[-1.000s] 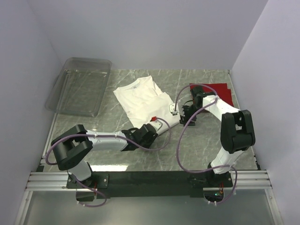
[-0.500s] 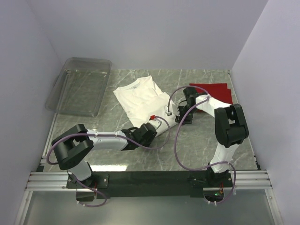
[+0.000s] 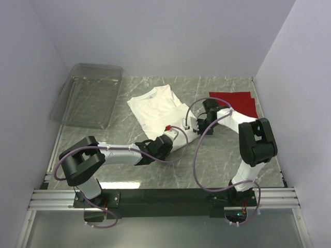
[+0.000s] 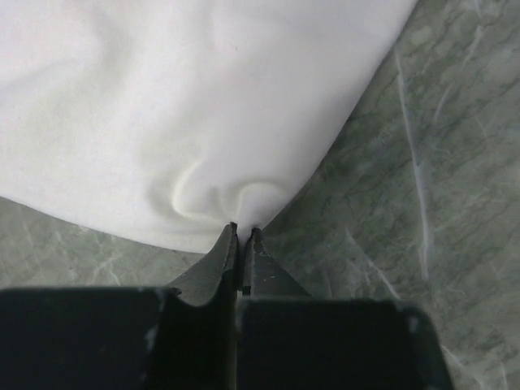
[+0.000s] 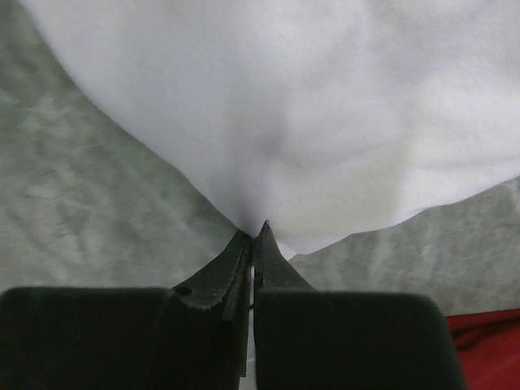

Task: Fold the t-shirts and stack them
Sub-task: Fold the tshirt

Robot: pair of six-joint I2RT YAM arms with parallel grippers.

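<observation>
Pinched shut with the left fingers on an edge of the white t-shirt, cloth puckered at the tips. Pinched shut likewise with the right fingers on another edge. Spread over the bench ahead of both. Near, rightward of the right fingers: red t-shirt.

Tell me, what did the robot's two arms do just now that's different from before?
The right end effector stayed at the white t-shirt's right edge. Both it and the left end effector pinched shut on that white cloth, puckering it. The red t-shirt and clear bin stayed put.
</observation>
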